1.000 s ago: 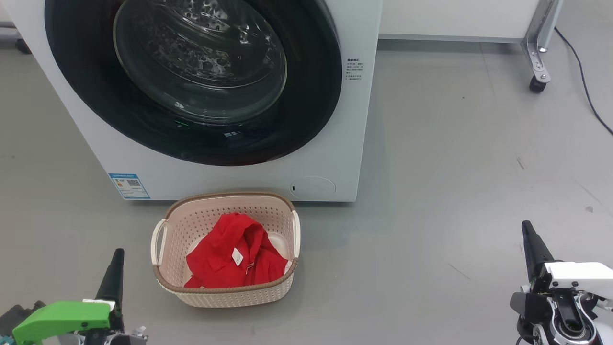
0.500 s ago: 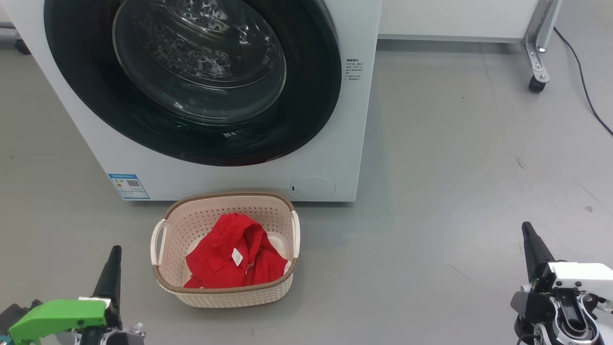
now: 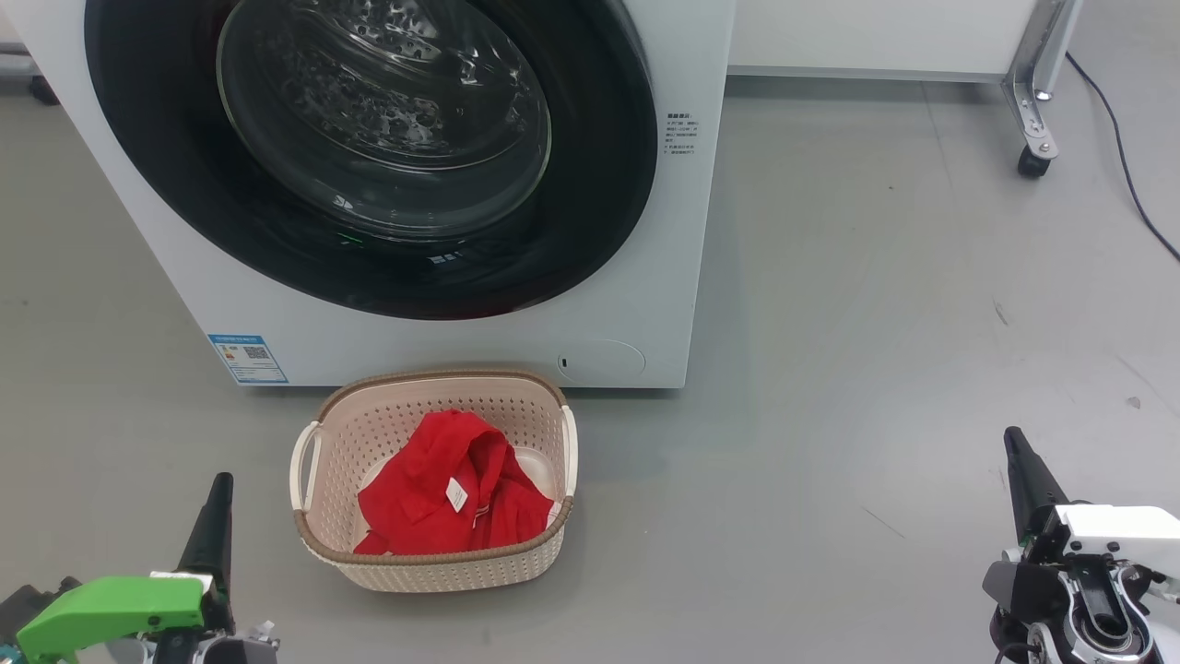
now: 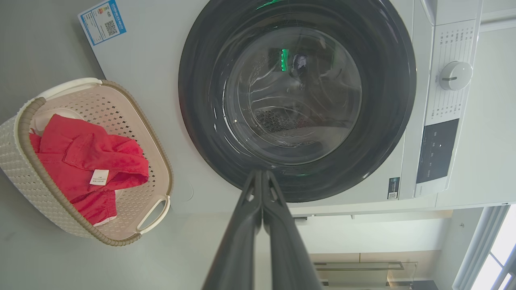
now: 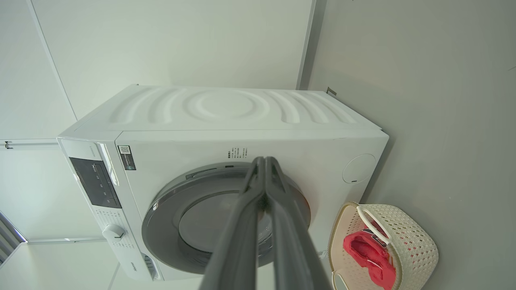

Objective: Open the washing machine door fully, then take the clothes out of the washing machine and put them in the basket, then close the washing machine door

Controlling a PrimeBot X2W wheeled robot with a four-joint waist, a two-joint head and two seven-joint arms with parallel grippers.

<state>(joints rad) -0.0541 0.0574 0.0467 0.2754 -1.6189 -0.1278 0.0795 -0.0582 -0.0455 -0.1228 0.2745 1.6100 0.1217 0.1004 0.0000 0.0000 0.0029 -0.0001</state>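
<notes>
Head view barely differs from a second ago: the left tool (image 3: 221, 481) and the right tool (image 3: 1012, 433) have kept their places, both pressed together and empty. With the door (image 3: 369, 138) shut against the machine (image 3: 687, 277) and the clothes (image 3: 452, 498) in the basket (image 3: 433, 376) on the floor just before the machine's front, the task looks finished. Left wrist view adds the dial (image 4: 455, 75); right wrist view adds the machine's ribbed top (image 5: 225, 106).
</notes>
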